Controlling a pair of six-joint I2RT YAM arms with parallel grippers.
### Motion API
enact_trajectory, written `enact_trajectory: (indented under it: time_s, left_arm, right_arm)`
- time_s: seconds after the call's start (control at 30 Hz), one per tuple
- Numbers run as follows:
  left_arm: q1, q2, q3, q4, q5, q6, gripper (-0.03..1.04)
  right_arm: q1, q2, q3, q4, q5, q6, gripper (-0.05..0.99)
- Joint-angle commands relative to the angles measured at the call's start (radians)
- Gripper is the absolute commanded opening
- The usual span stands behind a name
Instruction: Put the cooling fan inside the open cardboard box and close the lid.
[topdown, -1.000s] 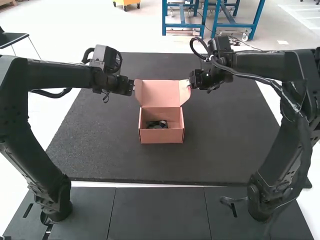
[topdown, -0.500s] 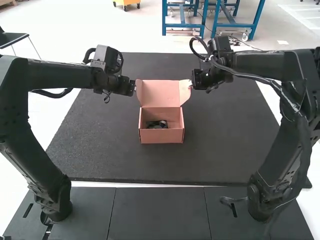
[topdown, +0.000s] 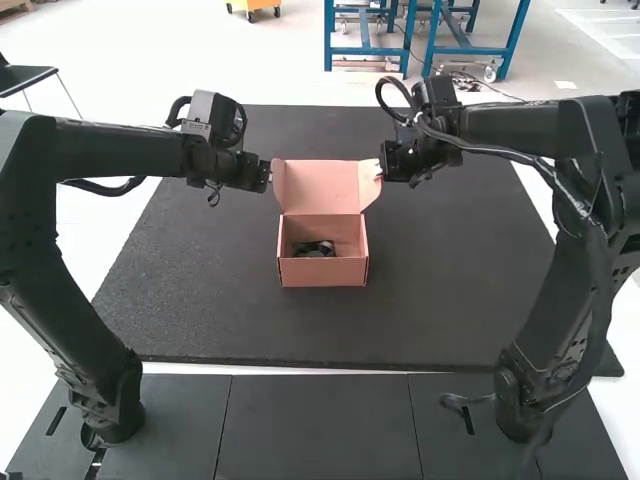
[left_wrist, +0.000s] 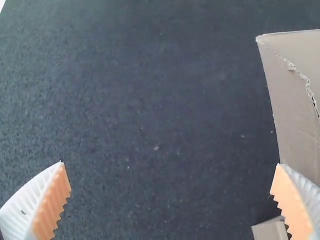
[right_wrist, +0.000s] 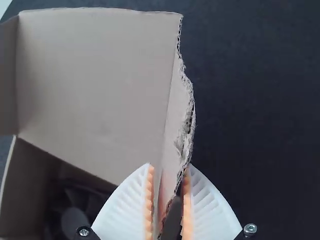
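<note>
Cardboard box (topdown: 322, 245) open on the black mat (topdown: 180, 270) covering the worktop. Inside the box, flat on its bottom: the cooling fan (topdown: 318, 248), dark, partly hidden by the near wall. Lid (topdown: 318, 187) upright along the box's far side.

At the lid's right side flap: right gripper (topdown: 380, 168), still closing on the torn cardboard edge, which is between its orange pads (right_wrist: 148, 200).

At the lid's left edge, above the mat: left gripper (topdown: 262, 175), spread wide and holding nothing. One finger (left_wrist: 295, 200) just beside the cardboard; contact impossible to tell.
</note>
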Motion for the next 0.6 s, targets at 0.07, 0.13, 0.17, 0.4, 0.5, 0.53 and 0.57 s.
enact_trajectory:
  time_s: [0.07,0.13,0.17,0.4,0.5,0.53,0.57]
  left_arm:
    - [-0.007,0.003,0.042,0.004,0.009,-0.010,0.95]
    - [-0.007,0.003,0.043,0.004,0.009,-0.010,0.95]
    - [-0.007,0.003,0.045,0.002,0.009,-0.010,0.95]
    - [-0.018,0.002,0.049,0.000,0.009,-0.015,0.95]
    - [-0.024,0.002,0.057,-0.003,0.009,-0.020,0.95]
    - [-0.026,0.002,0.059,-0.004,0.011,-0.020,0.95]
    - [-0.029,0.002,0.060,-0.007,0.012,-0.020,0.95]
  right_arm:
    - [0.024,0.000,0.045,0.004,-0.031,0.003,0.09]
    - [0.031,0.000,0.048,0.002,-0.031,0.003,0.07]
    - [0.038,0.000,0.050,0.000,-0.032,0.003,0.05]
    - [0.065,0.000,0.051,-0.004,-0.034,0.003,0.05]
    - [0.076,0.000,0.051,-0.012,-0.034,0.005,0.05]
    - [0.079,0.000,0.051,-0.013,-0.034,0.005,0.05]
    - [0.084,0.000,0.053,-0.019,-0.034,0.003,0.05]
